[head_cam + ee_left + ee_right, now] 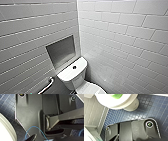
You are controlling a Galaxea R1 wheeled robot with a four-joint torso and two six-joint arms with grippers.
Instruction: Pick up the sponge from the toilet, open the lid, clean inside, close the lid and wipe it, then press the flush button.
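The white toilet (72, 73) stands in the corner below me, its tank top facing up with the round dark flush button (74, 67) in its middle. Part of the closed lid (93, 89) shows in front of the tank. In the right wrist view the toilet's bowl (132, 105) is seen from above. The bright green sponge (116, 95) lies on top of the lid (104, 98). Both my grippers are wide open and hold nothing.
White tiled walls meet behind the tank. A recessed niche (61, 51) is set in the left wall, with a metal grab bar (47, 86) below it. The floor (140, 112) has small dark blue tiles. A white rounded edge (6, 130) curves past my left wrist.
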